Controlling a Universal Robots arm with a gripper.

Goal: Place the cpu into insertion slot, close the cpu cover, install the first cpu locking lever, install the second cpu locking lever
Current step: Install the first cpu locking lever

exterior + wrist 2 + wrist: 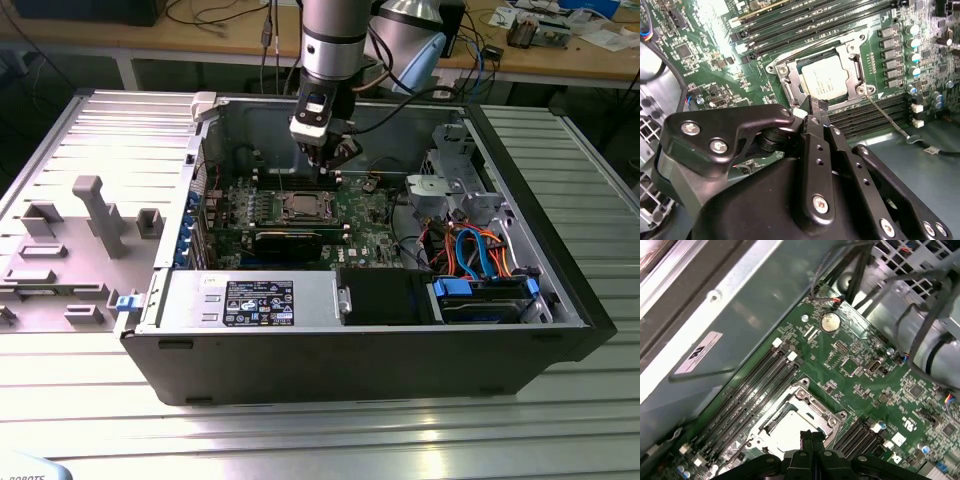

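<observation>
While hanging from the Universal Robots arm [333, 40] inside the open computer case [350, 360], hovers low over the green motherboard [372, 215] as a black gripper [333, 158], toward the case's far wall in the exterior view. Pinches nothing: fingers [816, 107] pressed together at the tips in both wrist views, with no gap between them. Points at the insertion slot [786, 80]; cannot tell whether touching its silver rim or just clear of it. Finds the cpu [827, 80] seated flat in that slot, dull silver top up. Finds the cpu cover [858, 62] down flat around the chip, leaving the top visible through its square window. Shows a thin wire locking lever [887, 114] running out from one corner of the slot, slanting across the black memory slots [860, 117] toward the board's edge. Shows a round coin cell battery [829, 322] on the board, well apart from the slot. Places a long black card [290, 240] just beside the slot on its nearer side in the exterior view, with orange and blue cables [478, 250] toward the exterior view's right. Rests the whole case on a ribbed metal table [300, 440].
</observation>
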